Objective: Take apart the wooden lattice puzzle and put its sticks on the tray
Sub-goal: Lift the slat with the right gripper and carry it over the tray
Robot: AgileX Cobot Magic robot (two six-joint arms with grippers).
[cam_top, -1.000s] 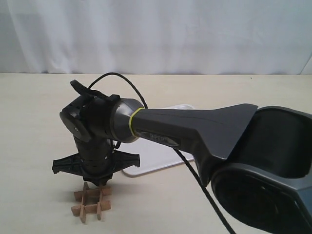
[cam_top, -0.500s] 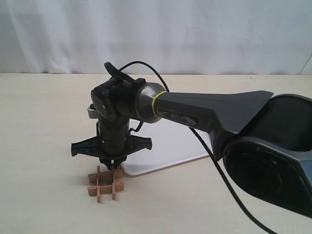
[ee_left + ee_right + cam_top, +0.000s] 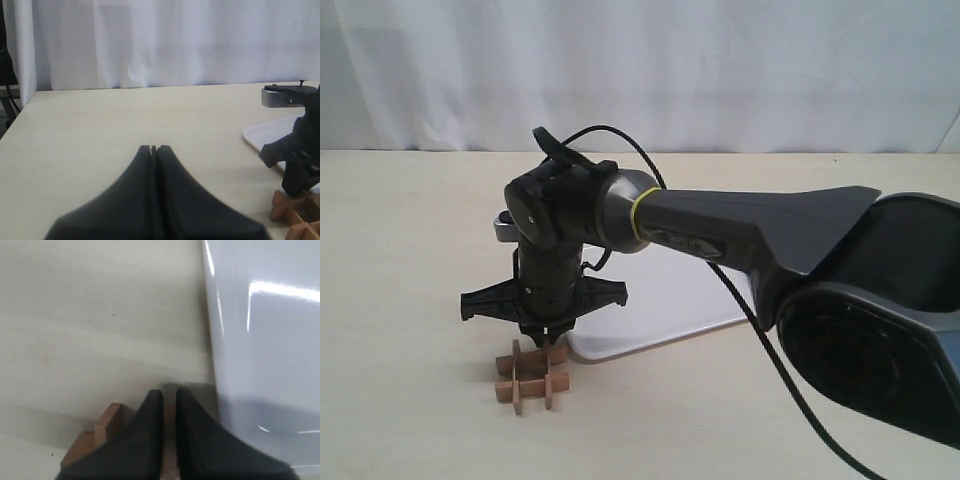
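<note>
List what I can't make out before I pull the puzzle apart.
Exterior view: the right arm hides part of the tray; whether the right pincer grips the lattice puzzle is too small to tell.
Right wrist view: the pincer's fingers cover nearly all the puzzle.
Left wrist view: the frame's edge cuts off puzzle and tray.

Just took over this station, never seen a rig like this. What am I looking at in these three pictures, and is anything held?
This is a robot with two arms, each ending in a two-fingered gripper. The wide picture comes from a camera off the arms; the other two cameras sit on each arm's wrist. On the table lie a white tray and, beside its rim, a wooden lattice puzzle, not yet taken apart. The right gripper points down, pinched shut on one edge of the puzzle. The left gripper is shut and empty, off to the side.
</note>
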